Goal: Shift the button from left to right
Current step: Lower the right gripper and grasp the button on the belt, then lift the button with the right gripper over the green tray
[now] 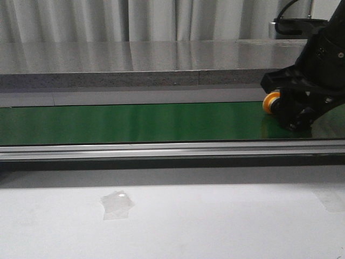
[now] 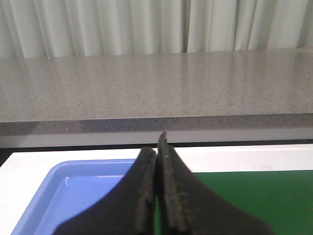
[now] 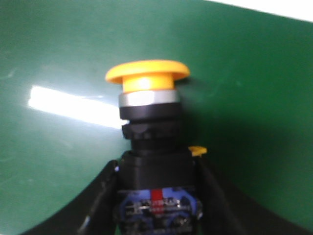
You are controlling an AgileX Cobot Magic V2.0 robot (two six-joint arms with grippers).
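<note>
Right gripper (image 3: 154, 205) jaws clamped on the black body of the button (image 3: 149, 117) — yellow cap pointing outward, low over the green belt (image 1: 135, 121) at its right end. Left gripper (image 2: 159, 196) jaws pressed together, empty, above a blue tray (image 2: 73, 191) — grey counter (image 2: 156, 88) and curtains behind.

The green belt (image 1: 135, 121) lies open across its left and middle, with only the right claw (image 1: 294, 110) and its button (image 1: 271, 101) occupying the far right end.
</note>
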